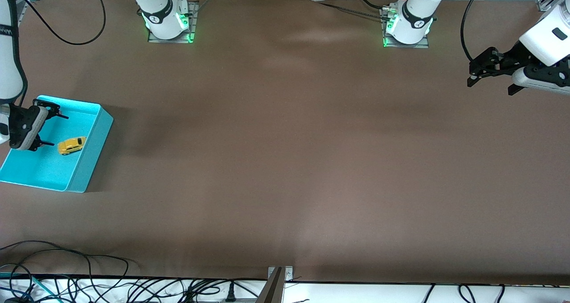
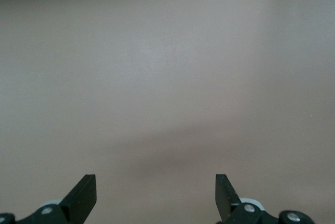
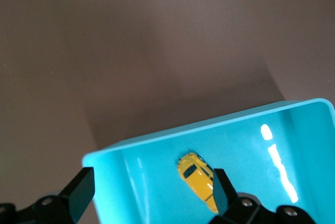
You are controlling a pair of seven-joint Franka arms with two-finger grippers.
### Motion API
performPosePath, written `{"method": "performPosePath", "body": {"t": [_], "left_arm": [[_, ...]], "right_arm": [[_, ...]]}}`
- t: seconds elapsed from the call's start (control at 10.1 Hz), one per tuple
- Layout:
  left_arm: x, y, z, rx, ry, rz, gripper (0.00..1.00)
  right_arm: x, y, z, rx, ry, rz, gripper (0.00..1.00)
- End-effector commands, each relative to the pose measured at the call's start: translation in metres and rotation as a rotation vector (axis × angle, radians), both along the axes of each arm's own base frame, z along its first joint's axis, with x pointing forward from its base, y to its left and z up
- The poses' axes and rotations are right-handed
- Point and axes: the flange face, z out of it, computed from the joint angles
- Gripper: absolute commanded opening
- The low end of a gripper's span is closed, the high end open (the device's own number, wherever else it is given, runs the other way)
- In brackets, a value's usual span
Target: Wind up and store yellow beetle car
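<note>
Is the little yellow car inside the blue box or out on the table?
Inside. The yellow car sits on its wheels on the floor of the blue box, with the walls around it. The open right hand hangs over the box.

Shallow turquoise plastic rectangular bin (image 1: 91, 154) sits on the brown matte tabletop (image 1: 285, 160) at the right arm's end. Black cables (image 1: 89, 285) tangle along the tabletop edge nearest the front camera.

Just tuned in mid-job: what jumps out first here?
The bright teal bin at the right arm's end of the table, with the yellow car lying inside it. The right gripper hangs open over the bin; the left gripper waits open over bare table.
</note>
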Motion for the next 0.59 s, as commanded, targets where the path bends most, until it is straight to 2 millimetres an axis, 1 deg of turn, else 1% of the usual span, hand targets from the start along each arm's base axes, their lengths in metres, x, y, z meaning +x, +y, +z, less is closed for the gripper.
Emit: {"method": "performPosePath", "body": {"t": [0.0,0.1,0.2,0.3,0.49], "left_arm": [[0.003,0.001,0.006,0.01,0.0,-0.006,1.0],[0.003,0.001,0.005,0.01,0.001,-0.006,1.0],[0.003,0.001,0.006,0.008,0.0,-0.006,1.0],[0.003,-0.001,0.005,0.008,0.001,-0.008,1.0],[0.003,0.001,0.006,0.01,0.0,-0.006,1.0]], "right_arm": [[0.007,0.03,0.037,0.001,0.029,-0.118,1.0],[0.007,0.038,0.044,-0.002,0.037,-0.168,1.0],[0.007,0.042,0.049,-0.002,0.036,-0.214,1.0],[0.005,0.055,0.065,-0.016,0.036,-0.288,1.0],[-0.008,0.081,0.101,-0.041,0.084,-0.547,1.0]]}}
